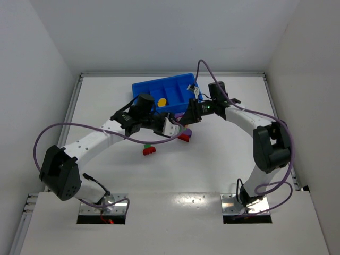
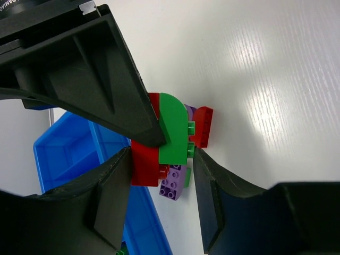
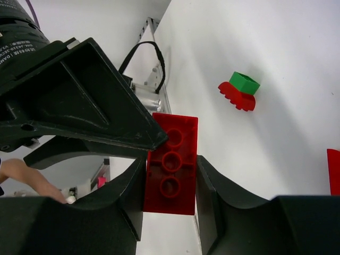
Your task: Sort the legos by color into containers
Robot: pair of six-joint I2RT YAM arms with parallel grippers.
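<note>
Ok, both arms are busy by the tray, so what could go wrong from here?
1. The left pincer grips a joined pair of red and green bricks; dropped whole, it would mix colours in one compartment.
2. The right pincer, holding a red brick, works right beside the left one near the blue tray; they could collide.

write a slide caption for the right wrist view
Right tool clamps a red brick; a green brick stacked on a red piece lies on the white table beyond.
</note>
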